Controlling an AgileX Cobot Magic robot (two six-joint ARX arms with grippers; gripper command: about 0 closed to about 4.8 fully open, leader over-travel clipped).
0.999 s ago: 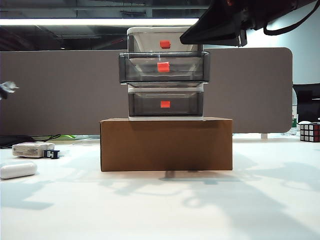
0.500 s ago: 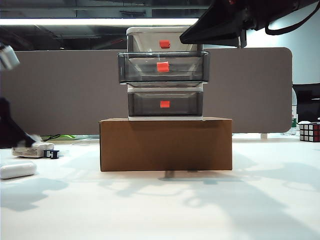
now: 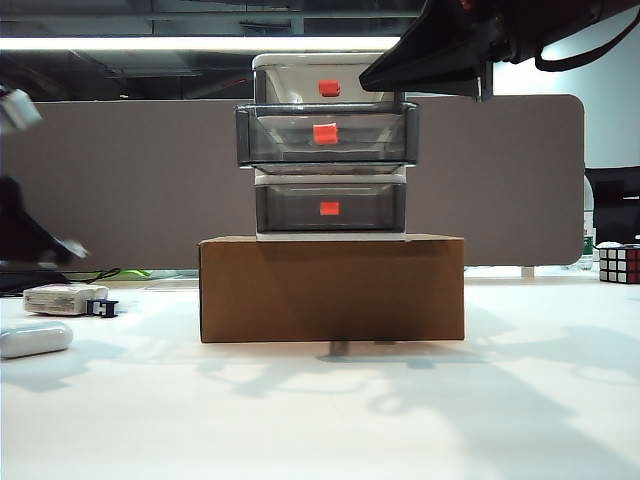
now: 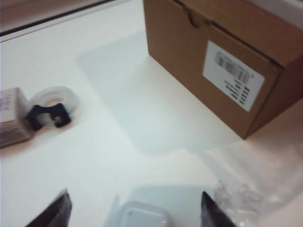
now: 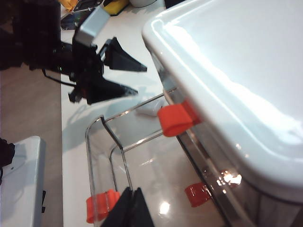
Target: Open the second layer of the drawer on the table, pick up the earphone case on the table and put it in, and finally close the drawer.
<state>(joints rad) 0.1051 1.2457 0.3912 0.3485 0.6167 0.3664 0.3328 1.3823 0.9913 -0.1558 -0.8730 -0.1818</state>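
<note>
With the second layer point(image 3: 327, 135) already pulled out, the earphone case point(image 3: 36, 338) lies lengthwise along the bench point(image 3: 400, 420) directly beneath the spread-open left hand point(image 4: 135, 208). The right hand point(image 5: 129, 208), pinched closed, hangs above that tier, well away.

Bare table point(image 3: 420, 410) ahead, cardboard box point(image 3: 332, 288) blocking centre, second layer point(image 3: 327, 135) seemingly unobstructed above

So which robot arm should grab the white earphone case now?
The left. Its left gripper hangs open right over the earphone case, which lies at the table's left edge. The right gripper is shut and up by the drawer, at the pulled-out second layer.
</note>
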